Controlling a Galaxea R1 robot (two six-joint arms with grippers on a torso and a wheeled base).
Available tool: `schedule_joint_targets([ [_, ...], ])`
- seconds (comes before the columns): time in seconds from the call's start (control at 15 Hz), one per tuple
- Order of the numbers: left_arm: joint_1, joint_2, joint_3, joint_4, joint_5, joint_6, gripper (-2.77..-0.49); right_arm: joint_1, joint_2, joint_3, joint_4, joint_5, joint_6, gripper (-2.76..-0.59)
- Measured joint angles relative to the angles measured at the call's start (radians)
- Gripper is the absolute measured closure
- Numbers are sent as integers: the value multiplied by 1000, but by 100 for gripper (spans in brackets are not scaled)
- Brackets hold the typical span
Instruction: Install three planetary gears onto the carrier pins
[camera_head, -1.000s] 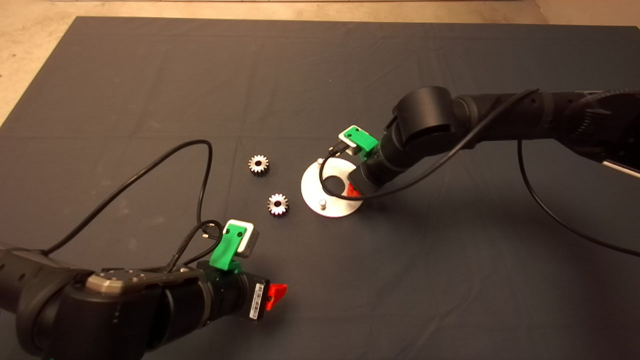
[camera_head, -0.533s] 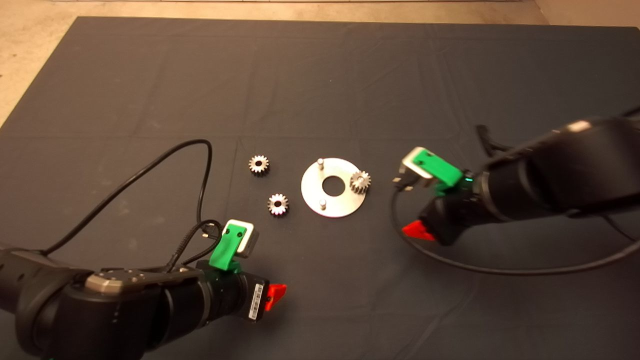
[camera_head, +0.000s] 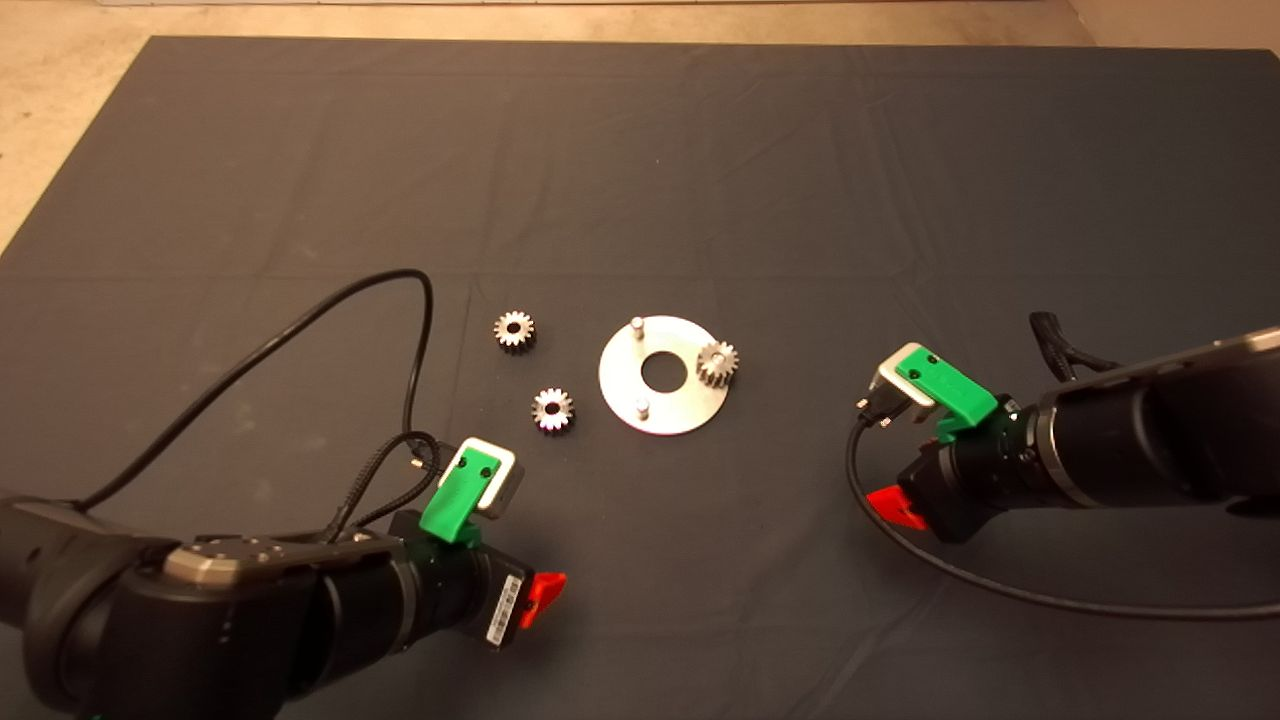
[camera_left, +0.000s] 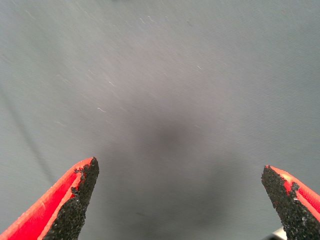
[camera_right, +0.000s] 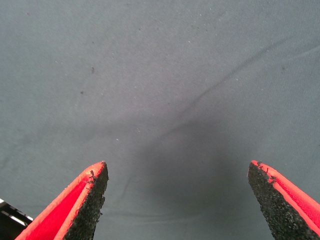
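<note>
Left gripper (camera_left: 180, 200) sits wide open over the wrinkled dark mat (camera_head: 640, 150). Two small silvery steel gears (camera_head: 514, 330) (camera_head: 552, 410) lie loose beside the shiny metal disc (camera_head: 664, 412); a third gear (camera_head: 717, 363) hides its pin. Right gripper (camera_right: 177, 200) is also open, empty.

One planetary gear (camera_head: 717, 363) is seated on the disc's (camera_head: 664, 405) right pin; two gears (camera_head: 513, 330) (camera_head: 552, 410) are laid left of it.
</note>
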Motion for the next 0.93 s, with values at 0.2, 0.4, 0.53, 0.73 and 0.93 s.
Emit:
schedule_joint_targets([
  [0.2, -44, -21, 1, -4, 3, 58, -235, 1, -34, 27, -16, 11, 21, -207],
  [0.4, -64, -24, 2, -9, 1, 139, -235, 0, -88, 42, -16, -1, 33, -207],
  [0.53, -70, -51, 2, -9, 1, 186, -235, 1, -90, 51, -16, 3, 35, -207],
  [0.73, -70, -68, -10, -1, 1, 242, -235, 1, -94, 55, -17, 6, 37, -207],
  [0.93, -72, -51, -67, 24, 2, 295, -235, 1, -104, 57, -17, 3, 37, -207],
])
